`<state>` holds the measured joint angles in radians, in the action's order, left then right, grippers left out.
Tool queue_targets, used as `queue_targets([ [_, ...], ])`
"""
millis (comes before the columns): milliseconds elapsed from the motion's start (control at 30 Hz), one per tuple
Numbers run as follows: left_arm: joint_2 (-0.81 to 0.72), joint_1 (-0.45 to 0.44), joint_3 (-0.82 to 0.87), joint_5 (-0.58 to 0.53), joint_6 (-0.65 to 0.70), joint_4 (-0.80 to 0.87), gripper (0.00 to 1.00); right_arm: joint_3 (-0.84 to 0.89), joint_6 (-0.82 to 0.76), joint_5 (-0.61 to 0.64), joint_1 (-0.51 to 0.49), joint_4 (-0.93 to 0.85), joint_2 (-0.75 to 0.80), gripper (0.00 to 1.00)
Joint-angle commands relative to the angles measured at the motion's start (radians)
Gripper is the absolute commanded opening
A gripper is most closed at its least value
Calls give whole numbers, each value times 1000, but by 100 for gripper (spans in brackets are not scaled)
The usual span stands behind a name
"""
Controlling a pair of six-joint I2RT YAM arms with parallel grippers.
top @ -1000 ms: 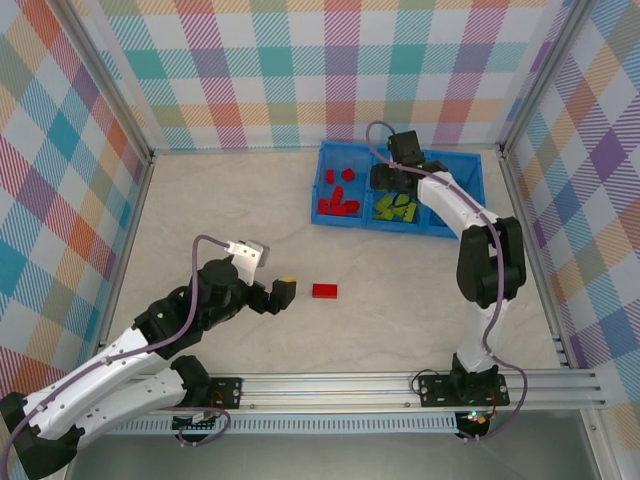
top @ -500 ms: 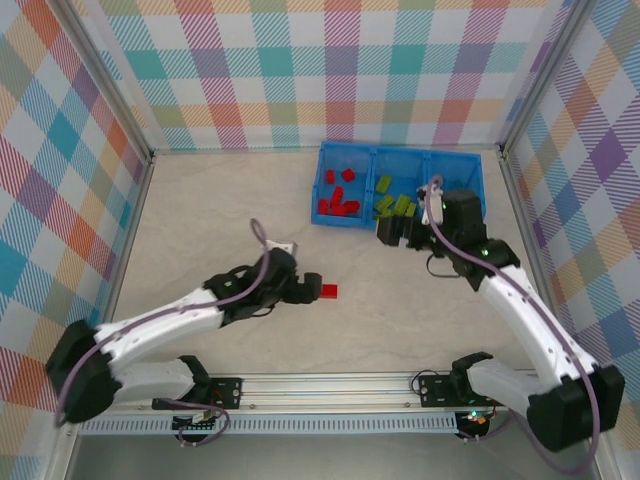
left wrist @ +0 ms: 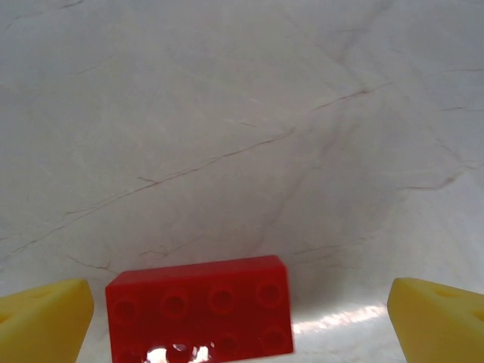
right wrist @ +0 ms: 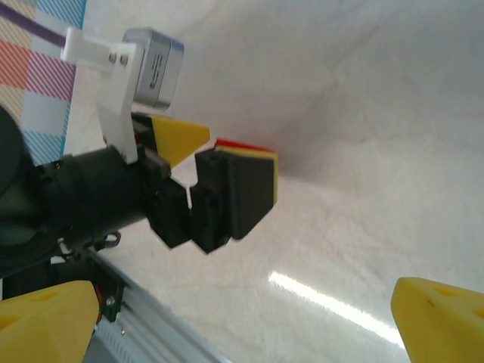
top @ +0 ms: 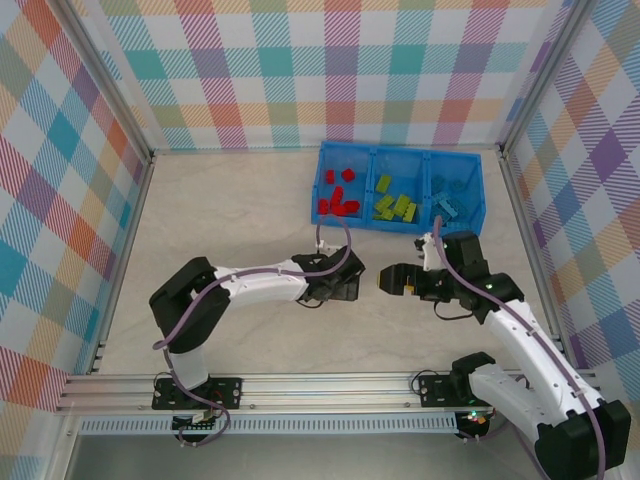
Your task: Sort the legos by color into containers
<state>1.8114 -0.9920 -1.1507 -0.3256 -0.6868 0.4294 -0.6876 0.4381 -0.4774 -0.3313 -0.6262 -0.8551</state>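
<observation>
One red studded plastic brick (left wrist: 198,310) lies on the pale table (left wrist: 242,113), well apart from the bright blue plastic three-compartment tray (top: 400,150). The left gripper (top: 345,285) straddles it with jaws spread, not yet clamped, ready to pinch. The right gripper (top: 388,279) hovers nearby, released and empty.

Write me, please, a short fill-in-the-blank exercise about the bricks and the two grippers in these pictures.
1. The brick lying between the open fingers of the left gripper is ___ in color.
2. In the blue tray, the middle compartment holds only ___ bricks.
3. The right gripper is open and holds ___.

Missing words: red; green; nothing.
</observation>
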Motion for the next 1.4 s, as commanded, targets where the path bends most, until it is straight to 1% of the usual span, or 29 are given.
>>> queue_targets([
  [0, -6, -11, 9, -93, -54, 34, 100, 24, 29, -62, -1, -14, 32, 100],
  [67, -2, -11, 24, -117, -59, 32, 100, 34, 36, -63, -1, -10, 36, 100],
  [133, 11, -11, 28, -117, -60, 35, 100, 40, 47, -72, -1, -1, 35, 100],
  [233, 30, -11, 31, -84, -62, 16, 94, 31, 53, -80, -1, -8, 36, 100],
  [333, 41, -11, 34, -67, -82, -4, 87, 2, 42, -62, -8, -63, 28, 100],
  [467, 52, -11, 34, -45, -88, -11, 78, -49, 34, 4, -58, -158, 13, 100],
  [633, 51, -11, 49, -3, -90, -37, 68, -82, 63, 64, -136, -195, 11, 100],
  [733, 44, -11, 52, -5, -91, -38, 61, -110, 73, 117, -178, -219, 4, 100],
  [833, 6, -8, 55, -13, -69, -51, 56, -135, 83, 186, -213, -239, 6, 100],
  [933, -61, 9, 36, -31, -10, -80, 53, -148, 90, 218, -228, -225, 22, 100],
  [1033, -98, 52, -28, -87, 71, -100, 52, -145, 104, 263, -232, -188, 57, 100],
  [1133, -75, 115, -131, -122, 156, -137, 51, -141, 116, 354, -232, -158, 102, 100],
  [1200, -36, 156, -203, -106, 207, -204, 49, -130, 116, 402, -232, -116, 137, 100],
  [1267, 22, 187, -280, -78, 258, -258, 49, -111, 107, 422, -232, -60, 170, 100],
  [1367, 140, 236, -440, -43, 290, -270, 50, -94, 97, 431, -232, 11, 199, 100],
])
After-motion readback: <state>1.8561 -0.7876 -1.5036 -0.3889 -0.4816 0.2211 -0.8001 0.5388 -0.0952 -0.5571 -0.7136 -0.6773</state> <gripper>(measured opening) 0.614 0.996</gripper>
